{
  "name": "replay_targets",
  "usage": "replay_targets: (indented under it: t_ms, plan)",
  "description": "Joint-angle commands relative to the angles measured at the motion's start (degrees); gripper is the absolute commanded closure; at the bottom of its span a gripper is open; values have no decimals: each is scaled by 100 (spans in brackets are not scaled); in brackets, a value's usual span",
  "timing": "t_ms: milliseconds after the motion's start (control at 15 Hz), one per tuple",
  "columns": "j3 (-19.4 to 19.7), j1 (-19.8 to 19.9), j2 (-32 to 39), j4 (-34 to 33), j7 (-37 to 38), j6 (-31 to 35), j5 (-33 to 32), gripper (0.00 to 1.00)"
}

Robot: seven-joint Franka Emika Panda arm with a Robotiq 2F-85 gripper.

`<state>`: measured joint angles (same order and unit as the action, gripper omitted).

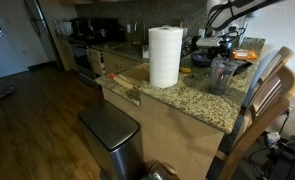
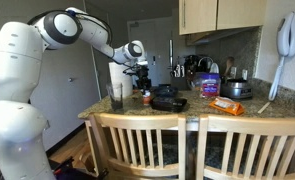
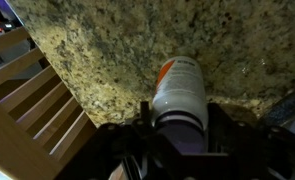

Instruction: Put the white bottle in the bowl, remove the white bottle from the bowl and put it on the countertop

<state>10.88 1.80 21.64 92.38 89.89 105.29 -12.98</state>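
Note:
In the wrist view the white bottle (image 3: 179, 90), with an orange band at its far end, sits between my gripper's (image 3: 179, 116) two dark fingers, pointing down at the speckled granite countertop (image 3: 97, 50). The fingers are closing on both sides of the bottle but do not grip it yet. In an exterior view the gripper (image 2: 143, 84) hangs low over the countertop (image 2: 247, 114), with the bottle (image 2: 145, 97) under it, just beside a dark bowl (image 2: 169, 101). I cannot tell whether the bottle's base touches the counter. In an exterior view the gripper (image 1: 223, 48) is behind the tumbler.
A big paper towel roll (image 1: 165, 56) and a clear grey tumbler (image 1: 221, 76) stand near the counter edge. Wooden chairs (image 2: 147, 145) line the counter; one shows in the wrist view (image 3: 27, 110). A purple container (image 2: 209, 86), an orange packet (image 2: 227, 104) and a pot (image 2: 236, 88) sit further along.

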Motion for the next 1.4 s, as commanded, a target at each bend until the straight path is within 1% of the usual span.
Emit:
replay_targets:
  t_ms: [0, 133, 333, 533, 733, 800, 867, 933, 1000, 1067, 1200, 1333]
  plan:
    - [-5, -18, -33, -6, 131, 60, -96, 68]
    - [22, -70, -77, -31, 313, 114, -228, 69]
    - [81, -243, -356, -51, 1026, 501, -774, 69]
    - [62, -345, -755, -173, 1572, 692, -1293, 69]
    - [39, -310, -891, -573, 2168, 769, -1664, 69]
    - [55, -248, -697, -966, 2295, 617, -1723, 69]
    - [71, -163, -461, -1369, 2259, 442, -1701, 69]
    - [90, -53, -213, -1725, 2071, 304, -1559, 69]
    - [191, -13, 18, -2020, 1824, 231, -1380, 69]
    - [112, 179, 226, -2290, 1560, 208, -1192, 69]
    - [110, 399, 676, -2762, 1121, 264, -811, 69]
    - [112, 508, 1063, -3136, 837, 252, -563, 69]
